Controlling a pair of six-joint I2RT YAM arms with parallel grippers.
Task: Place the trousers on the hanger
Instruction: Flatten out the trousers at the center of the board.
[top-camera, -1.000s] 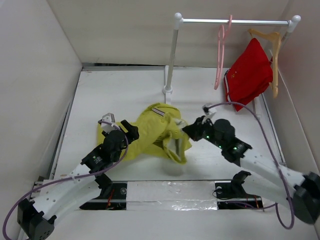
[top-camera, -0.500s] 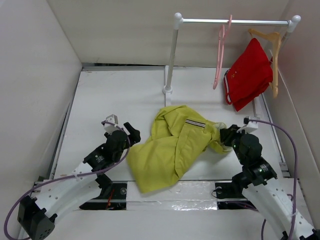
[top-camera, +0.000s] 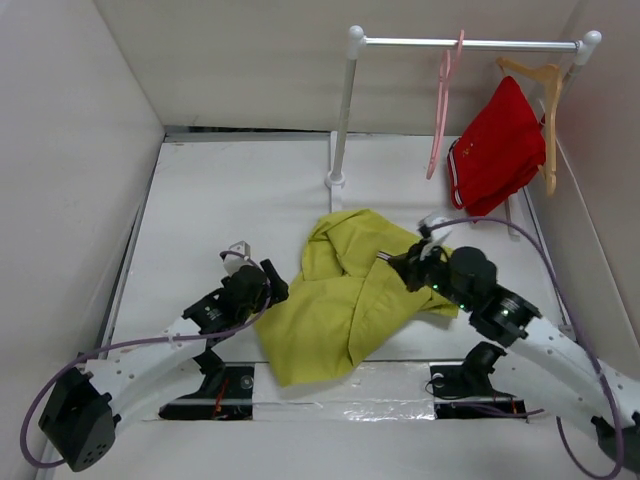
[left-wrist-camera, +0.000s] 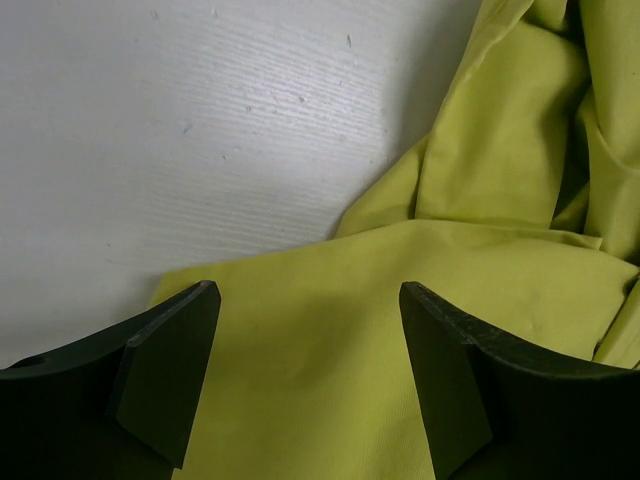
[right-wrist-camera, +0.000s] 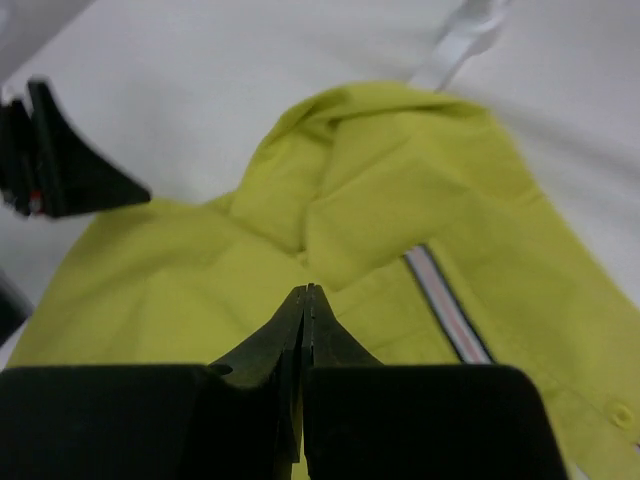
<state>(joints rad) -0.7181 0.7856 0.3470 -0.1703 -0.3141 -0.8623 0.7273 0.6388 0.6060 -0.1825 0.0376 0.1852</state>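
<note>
Trousers (top-camera: 345, 300) crumpled on table (top-camera: 230, 190), pink hanger (top-camera: 438, 110) on rail (top-camera: 470, 43) beside red garment (top-camera: 495, 150)

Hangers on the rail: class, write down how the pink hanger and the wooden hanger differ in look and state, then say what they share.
The pink hanger is thin and pink; the wooden hanger is thicker and tan. The pink hanger hangs bare; the wooden hanger carries a red garment. Both hang by their hooks from the same rail.
</note>
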